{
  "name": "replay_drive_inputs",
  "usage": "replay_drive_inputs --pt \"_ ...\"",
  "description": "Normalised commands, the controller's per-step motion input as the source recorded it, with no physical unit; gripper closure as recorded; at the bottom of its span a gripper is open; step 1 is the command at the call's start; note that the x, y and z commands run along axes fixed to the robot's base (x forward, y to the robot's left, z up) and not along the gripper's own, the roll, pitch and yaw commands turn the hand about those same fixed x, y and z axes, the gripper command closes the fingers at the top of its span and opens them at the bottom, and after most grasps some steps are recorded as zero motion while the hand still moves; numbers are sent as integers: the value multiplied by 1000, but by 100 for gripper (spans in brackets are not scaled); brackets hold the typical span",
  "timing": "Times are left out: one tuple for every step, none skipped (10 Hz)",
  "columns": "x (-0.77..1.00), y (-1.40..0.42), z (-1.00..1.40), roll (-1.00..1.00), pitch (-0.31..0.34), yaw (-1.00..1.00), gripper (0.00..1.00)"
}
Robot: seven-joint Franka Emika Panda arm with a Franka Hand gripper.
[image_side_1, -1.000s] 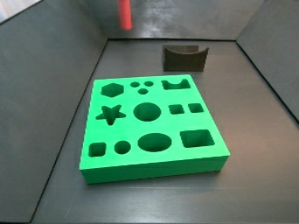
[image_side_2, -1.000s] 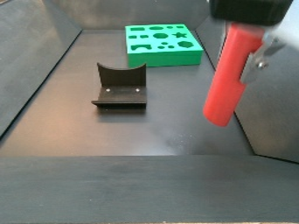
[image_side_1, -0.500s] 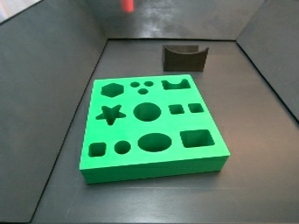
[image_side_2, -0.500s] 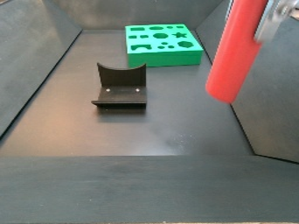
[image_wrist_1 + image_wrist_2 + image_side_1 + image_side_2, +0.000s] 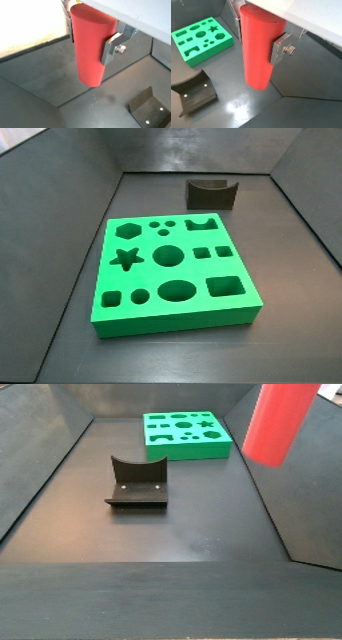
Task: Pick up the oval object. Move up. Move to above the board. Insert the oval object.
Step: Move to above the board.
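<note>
Hanging upright in the gripper [image 5: 254,44], the oval object [image 5: 258,50] is pinched near its top between the fingers [image 5: 280,47], high above the floor and well apart from the board [image 5: 201,39] (rigid, smooth-sided, probably light, liable to slip).

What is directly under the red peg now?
Only bare dark floor lies under the red peg, held by the end effector. The green board sits off aside.

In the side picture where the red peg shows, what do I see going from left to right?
Dark grey U-shaped block, then thick bright green board with shaped cutouts, then the tall red oval peg, which the gripper holds up off the floor, as both wrist views show.
</note>
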Motion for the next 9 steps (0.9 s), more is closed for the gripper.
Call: replay_drive_inputs --pt "14 54 713 -163 24 -56 100" --pt "4 41 491 -157 24 -57 100" --pt "2 34 328 -153 24 -57 100" --pt "178 -1000 -13 22 83 1000 100" --pt "180 -1000 -27 25 81 1000 100" --pt "175 -1000 -22 45 82 1000 100" --pt "170 -1000 -21 34 77 1000 100" --pt "172 -1000 -22 34 79 1000 100" --pt "172 -1000 -21 31 79 1000 100"
